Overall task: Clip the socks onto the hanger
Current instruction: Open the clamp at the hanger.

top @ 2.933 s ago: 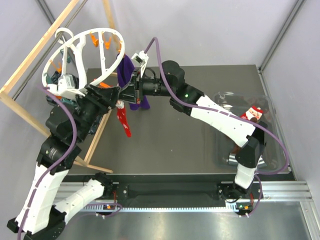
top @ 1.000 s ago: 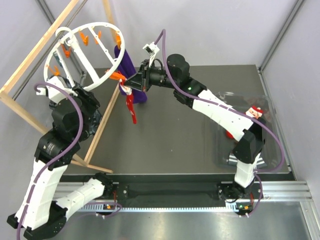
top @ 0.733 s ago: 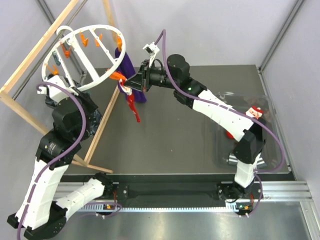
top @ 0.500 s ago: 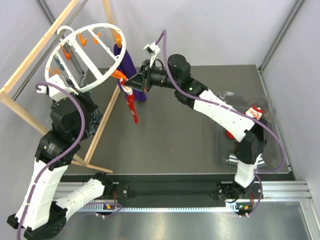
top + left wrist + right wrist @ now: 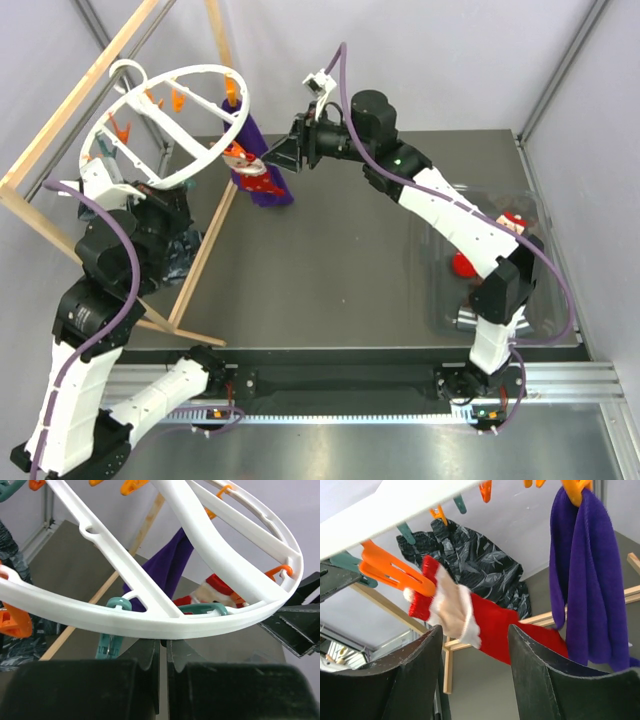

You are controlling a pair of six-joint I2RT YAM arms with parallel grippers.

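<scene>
**Sock may slip**

The large white plastic ring hanger [image 5: 225,622] sits above the shut left claw [image 5: 163,647]. The short red Santa sock [image 5: 495,625] hangs from a small orange clip [image 5: 395,575], with the right claw [image 5: 475,630] wide open near it. A shallow bite could release it.

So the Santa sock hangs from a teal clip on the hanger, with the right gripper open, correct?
No, the right wrist view shows the Santa sock hanging from an orange clip, not teal, on the hanger, with the right gripper open.
</scene>
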